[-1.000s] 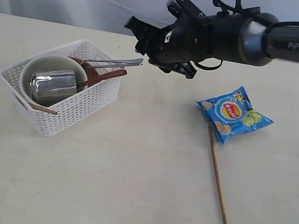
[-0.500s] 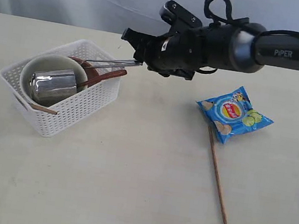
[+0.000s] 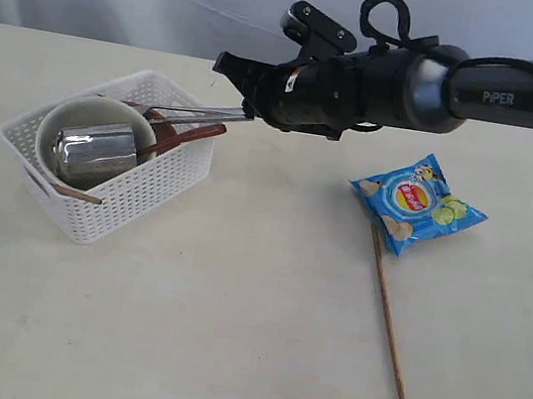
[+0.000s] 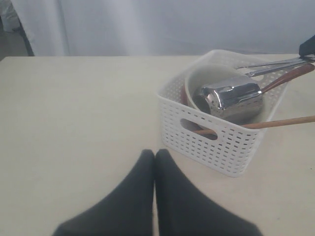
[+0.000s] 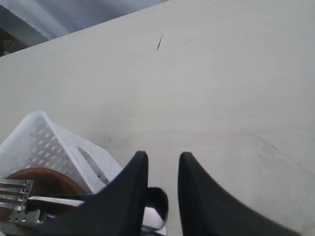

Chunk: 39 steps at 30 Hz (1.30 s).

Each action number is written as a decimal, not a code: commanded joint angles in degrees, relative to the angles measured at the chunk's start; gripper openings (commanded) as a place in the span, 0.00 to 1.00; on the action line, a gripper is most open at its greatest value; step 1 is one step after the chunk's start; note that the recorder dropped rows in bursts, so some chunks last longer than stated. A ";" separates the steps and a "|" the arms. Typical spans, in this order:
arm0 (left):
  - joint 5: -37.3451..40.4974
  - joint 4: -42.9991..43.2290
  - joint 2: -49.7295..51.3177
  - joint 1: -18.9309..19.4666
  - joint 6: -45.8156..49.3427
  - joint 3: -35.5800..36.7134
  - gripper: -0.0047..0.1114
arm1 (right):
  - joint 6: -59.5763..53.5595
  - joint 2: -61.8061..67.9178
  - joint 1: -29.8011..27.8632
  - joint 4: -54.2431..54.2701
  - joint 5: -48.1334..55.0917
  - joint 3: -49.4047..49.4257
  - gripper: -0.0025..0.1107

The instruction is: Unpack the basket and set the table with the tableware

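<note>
**Right gripper at the cutlery handles**

Since a second ago my right arm has only dipped slightly. The right gripper [image 3: 248,108] now sits at the tip of the steel knife and fork handles [image 3: 200,109], which stick out over the basket's far rim. Nothing else has shifted.

In the right wrist view the right gripper's fingers [image 5: 132,196] stand a little apart. The rounded end of a steel handle lies low in the gap between them. I cannot tell whether they actually pinch it.

The left gripper [image 4: 154,153] has its fingers pressed together with nothing between them. It hangs over bare table [image 3: 225,344], near the basket but apart from it.

The basket stands on the left part of the table in the exterior view and is still loaded:
- The cream bowl [image 3: 55,123] fills most of it.
- The steel cup [image 3: 93,152] lies on its side inside the bowl.
- The reddish-brown plate [image 3: 162,124] is tucked between the bowl and the far wall.
- The dark red spoon [image 3: 198,135] leans out over the rim just below the steel handles.
- One chopstick [image 4: 285,121] pokes out over the basket's wall.

Well to the right, a second chopstick [image 3: 389,318] lies flat on the table. Its upper end touches the blue chip bag [image 3: 417,202].
</note>
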 commanded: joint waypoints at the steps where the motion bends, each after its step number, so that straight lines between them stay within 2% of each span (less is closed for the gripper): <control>1: -0.46 -0.48 0.31 -0.41 0.21 -0.30 0.04 | -0.88 -0.09 0.92 0.00 -1.56 -0.08 0.21; 9: -0.46 -0.48 0.31 -0.41 0.21 -0.30 0.04 | -0.38 -0.09 1.05 0.00 -1.91 -0.08 0.21; 24: -0.46 -0.48 0.31 -0.41 0.21 -0.30 0.04 | -1.42 -0.09 1.05 0.00 4.99 -0.08 0.21; 39: -0.46 -0.48 0.31 -0.41 0.21 -0.30 0.04 | -6.38 -2.83 2.21 -0.46 2.97 -0.19 0.21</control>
